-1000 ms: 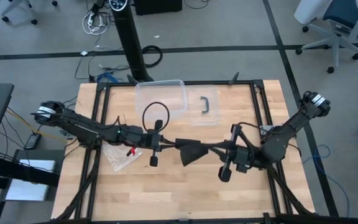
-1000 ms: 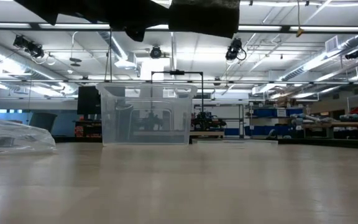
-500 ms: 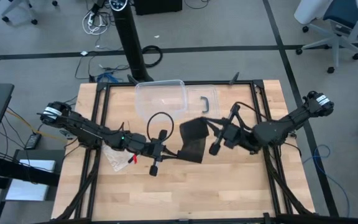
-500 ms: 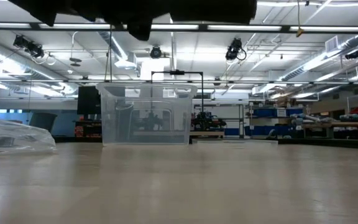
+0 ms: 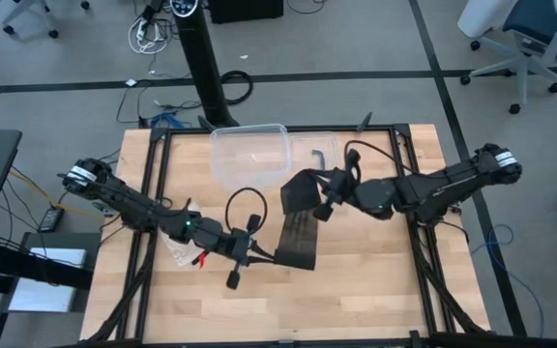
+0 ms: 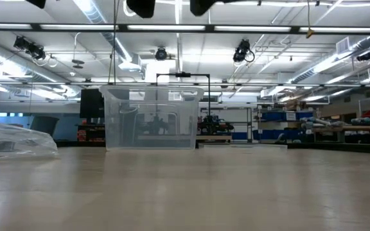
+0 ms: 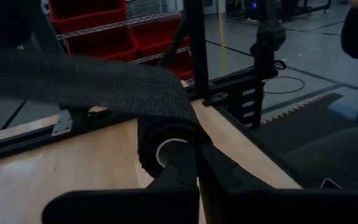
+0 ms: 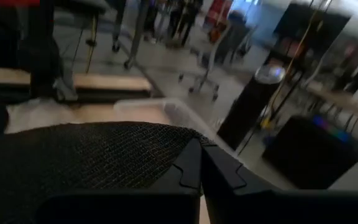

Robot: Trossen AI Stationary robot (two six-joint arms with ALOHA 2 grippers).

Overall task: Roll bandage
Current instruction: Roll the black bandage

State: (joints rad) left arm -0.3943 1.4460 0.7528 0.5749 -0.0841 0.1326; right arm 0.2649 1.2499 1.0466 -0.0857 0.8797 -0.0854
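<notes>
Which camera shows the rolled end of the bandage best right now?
The left wrist view: the bandage coils around a pale core, pinched by the left gripper. The high view shows the whole strip. The right wrist view shows only flat fabric; the low view, nothing recognisable.

One bandage (image 5: pixel 299 227), one clear plastic box (image 5: pixel 249 155), one plastic bag (image 6: pixel 15 141), two arms.

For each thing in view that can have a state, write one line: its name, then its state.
bandage: partly rolled, held off the table between both grippers
left gripper: shut on the bandage's rolled end
right gripper: shut on the bandage's flat end
clear box: open, lid off
plastic bag: lying crumpled
</notes>
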